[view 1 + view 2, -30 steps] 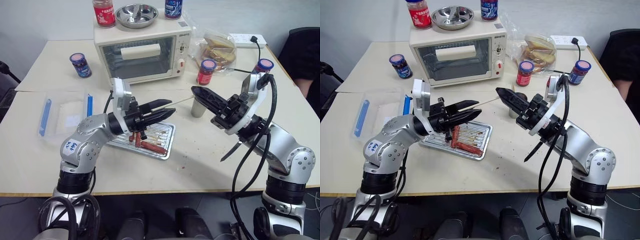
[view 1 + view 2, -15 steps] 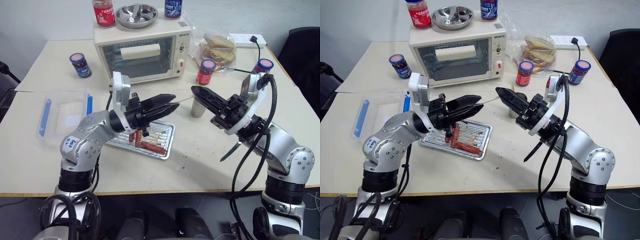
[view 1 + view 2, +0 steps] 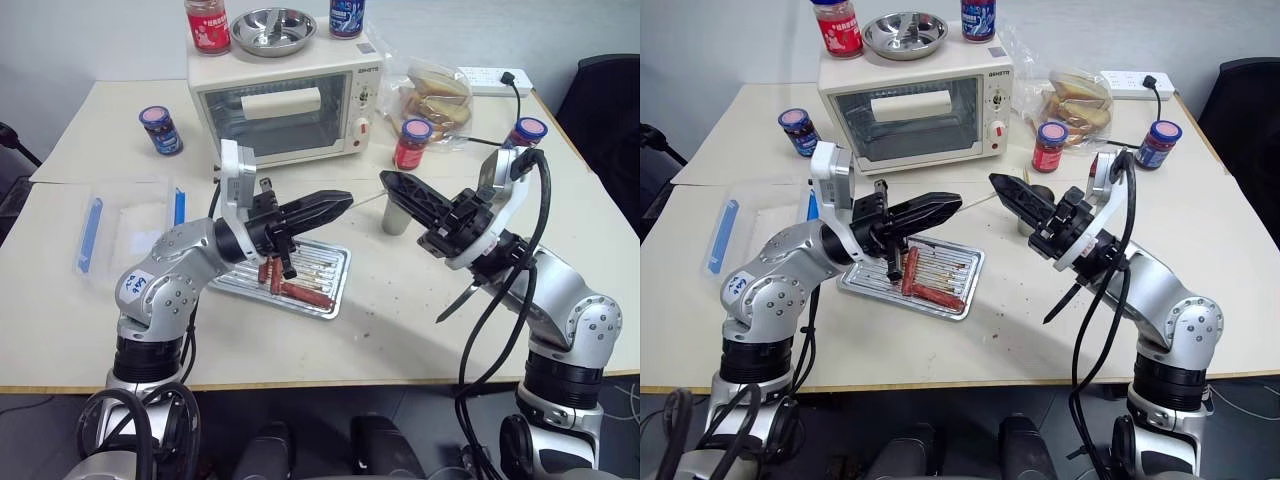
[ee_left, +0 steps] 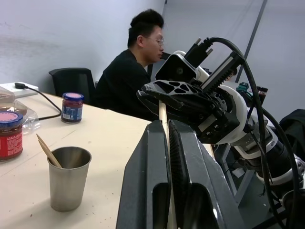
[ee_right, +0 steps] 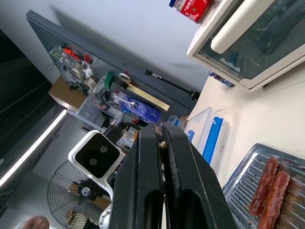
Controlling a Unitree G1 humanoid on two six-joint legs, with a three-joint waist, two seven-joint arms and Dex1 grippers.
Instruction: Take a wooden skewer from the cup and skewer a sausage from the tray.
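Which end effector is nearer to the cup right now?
Right. The right end effector hangs well above and in front of the cup, clear of its rim. The left end effector sits farther off, toward the tray.

Open desk (image 3: 400,320) lies in front of the tray (image 3: 335,290) and between both arms. Behind the tray stands the toaster oven (image 3: 290,100); the cup (image 3: 396,218) and a red jar (image 3: 411,143) crowd the right rear. A clear box (image 3: 130,225) occupies the left.
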